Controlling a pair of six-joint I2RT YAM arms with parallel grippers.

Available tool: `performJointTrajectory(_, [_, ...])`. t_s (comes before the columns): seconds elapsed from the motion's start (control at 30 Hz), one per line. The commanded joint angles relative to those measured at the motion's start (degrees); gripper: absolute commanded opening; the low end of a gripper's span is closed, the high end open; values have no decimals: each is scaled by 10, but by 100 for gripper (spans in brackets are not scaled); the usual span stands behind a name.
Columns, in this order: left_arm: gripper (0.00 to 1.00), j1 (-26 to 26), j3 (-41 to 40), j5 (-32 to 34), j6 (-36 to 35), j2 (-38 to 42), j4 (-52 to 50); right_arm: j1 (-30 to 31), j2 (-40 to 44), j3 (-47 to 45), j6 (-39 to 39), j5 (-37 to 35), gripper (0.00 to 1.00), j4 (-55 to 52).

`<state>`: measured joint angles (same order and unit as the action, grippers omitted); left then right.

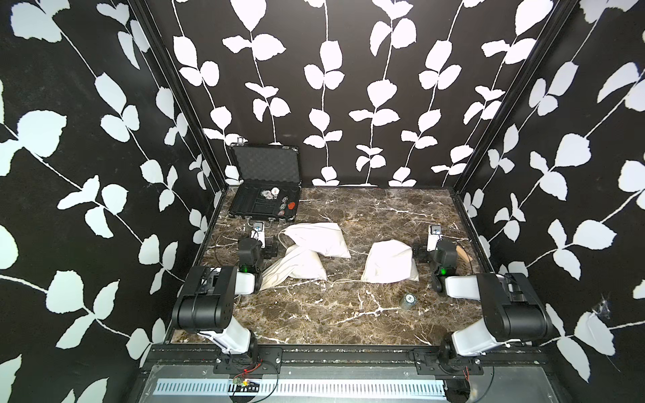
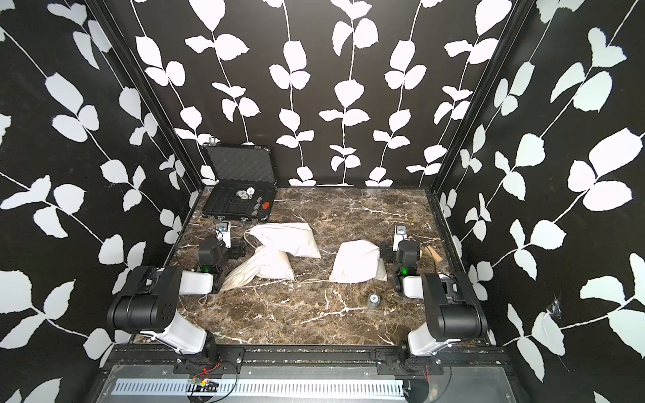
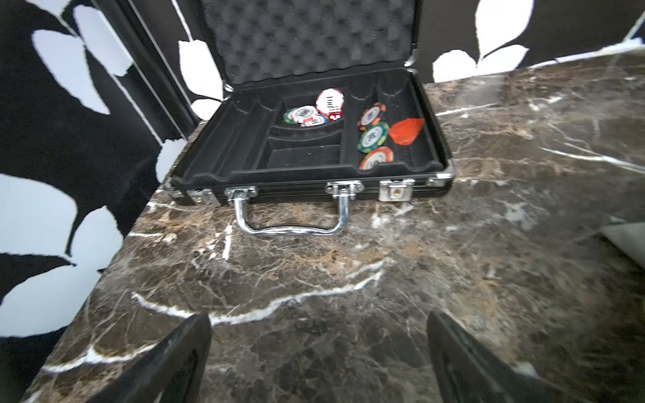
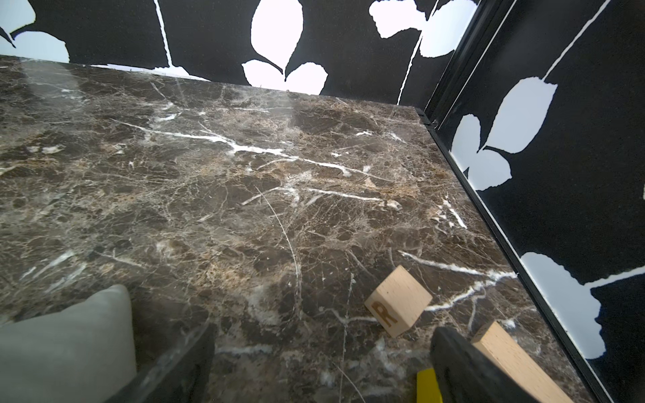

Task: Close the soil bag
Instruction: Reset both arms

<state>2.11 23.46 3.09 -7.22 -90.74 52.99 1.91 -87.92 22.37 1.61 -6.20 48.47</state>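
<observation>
Three cream cloth drawstring bags lie on the marble table in both top views: one at the back left (image 1: 319, 239), one in front of it (image 1: 296, 267) and one to the right (image 1: 389, 261). Nothing shows which is the soil bag, and no mouth shows clearly. A loose cord (image 1: 345, 280) runs between the two front bags. My left gripper (image 3: 319, 349) is open over bare marble beside the left bags (image 2: 261, 267). My right gripper (image 4: 321, 356) is open and empty, with the right bag (image 4: 69, 342) beside one finger.
An open black case (image 1: 265, 202) with poker chips (image 3: 373, 136) stands at the back left corner. Wooden blocks (image 4: 398, 300) and a yellow piece (image 4: 427, 385) lie by the right gripper near the right wall. A small metal cylinder (image 1: 409, 300) sits at the front right.
</observation>
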Motion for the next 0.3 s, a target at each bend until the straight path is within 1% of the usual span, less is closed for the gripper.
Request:
performJointTrajectory(0.0, [99,1,0,-26,4,13,-20,-2,1,7,-7,8,99,4])
performJointTrajectory(0.23, [99,1,-3,-29,-1,10,-13,-2,2,7,-6,8,100,3])
performJointTrajectory(0.27, [99,2,-6,-40,-3,14,-8,-2,2,6,-7,8,100,4])
